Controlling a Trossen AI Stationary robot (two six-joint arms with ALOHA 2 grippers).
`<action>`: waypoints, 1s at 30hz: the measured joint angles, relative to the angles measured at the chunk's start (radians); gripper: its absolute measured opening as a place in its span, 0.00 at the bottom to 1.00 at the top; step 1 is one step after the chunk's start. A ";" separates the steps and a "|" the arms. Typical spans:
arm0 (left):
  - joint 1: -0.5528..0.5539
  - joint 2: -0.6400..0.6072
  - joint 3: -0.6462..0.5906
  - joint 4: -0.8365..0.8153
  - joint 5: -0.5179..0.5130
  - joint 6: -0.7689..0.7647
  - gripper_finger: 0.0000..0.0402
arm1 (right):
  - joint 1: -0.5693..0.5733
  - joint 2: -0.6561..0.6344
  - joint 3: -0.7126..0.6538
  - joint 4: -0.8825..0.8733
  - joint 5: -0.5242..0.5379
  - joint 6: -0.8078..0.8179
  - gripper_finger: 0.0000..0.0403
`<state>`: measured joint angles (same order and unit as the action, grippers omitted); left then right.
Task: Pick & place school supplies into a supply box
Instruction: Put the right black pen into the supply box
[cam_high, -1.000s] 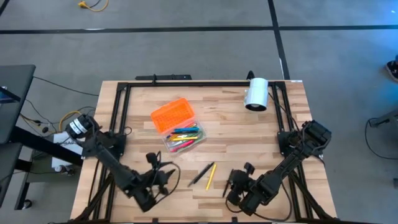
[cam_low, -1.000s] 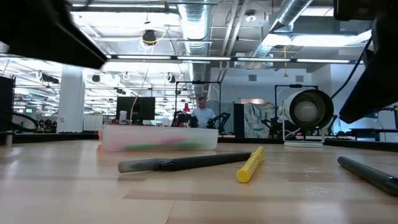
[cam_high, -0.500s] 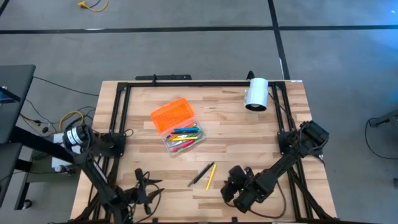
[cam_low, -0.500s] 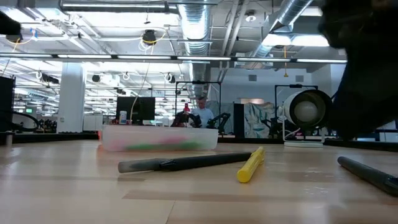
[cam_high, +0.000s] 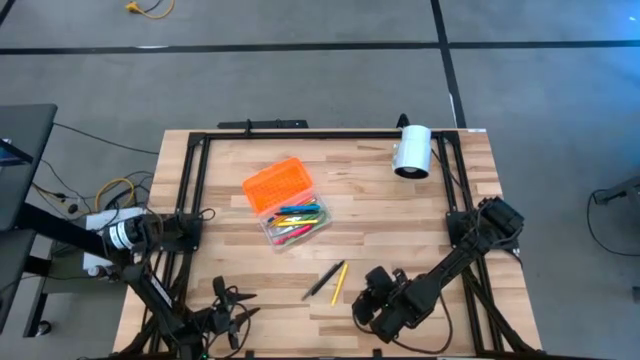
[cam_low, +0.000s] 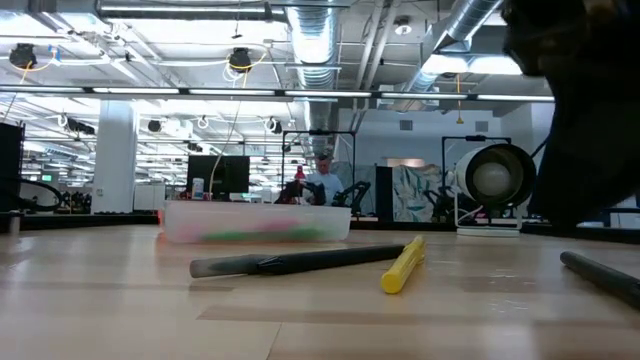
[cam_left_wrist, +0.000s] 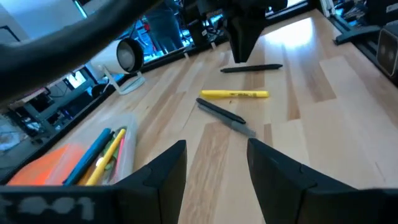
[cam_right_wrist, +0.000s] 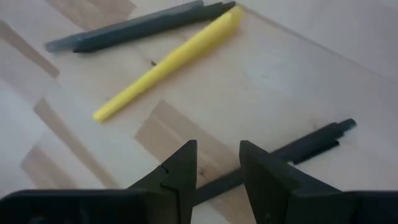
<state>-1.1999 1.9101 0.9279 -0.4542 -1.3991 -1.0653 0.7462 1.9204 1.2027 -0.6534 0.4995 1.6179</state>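
The supply box stands at mid-table, its orange lid (cam_high: 277, 184) lying open beside the clear base (cam_high: 297, 220), which holds several coloured pens. A yellow pen (cam_high: 339, 283) and a grey pen (cam_high: 322, 282) lie side by side on the wood near the front. A black pen (cam_right_wrist: 298, 147) lies flat just right of them. My right gripper (cam_right_wrist: 217, 152) is open and low over the black pen, with its fingers across it; it also shows in the high view (cam_high: 372, 298). My left gripper (cam_left_wrist: 214, 149) is open and empty at the near left (cam_high: 228, 318). My right gripper comes slanting down over the black pen's middle (cam_right_wrist: 261, 160), both fingers over it. The fingers hide the spot, so I cannot tell whether they touch it. The pen lies flat on the table.
A white cylinder (cam_high: 411, 151) lies at the far right of the table. A black frame rail (cam_high: 300, 134) runs along the far edge and down both sides. In the low view the box (cam_low: 255, 222) stands behind the grey pen (cam_low: 290, 262) and the yellow pen (cam_low: 402, 265).
My left gripper has drawn back toward the table's near left corner, still empty. My right gripper has moved a little toward the left and down over the black pen. The pen's end has shifted slightly on the table in the low view.
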 joint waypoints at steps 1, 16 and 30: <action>-0.001 0.001 0.000 0.002 0.006 -0.011 0.40 | 0.003 -0.001 0.015 -0.023 -0.001 0.008 0.29; -0.070 0.008 0.000 0.023 -0.086 0.009 0.40 | 0.006 -0.001 0.051 -0.131 -0.139 0.141 0.17; 0.043 0.007 0.000 0.019 -0.102 0.131 0.40 | -0.030 0.062 0.055 -0.115 -0.167 0.054 0.17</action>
<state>-1.1569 1.9175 0.9283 -0.4354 -1.5014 -0.9346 0.7158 1.9823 1.2576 -0.7683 0.3327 1.6719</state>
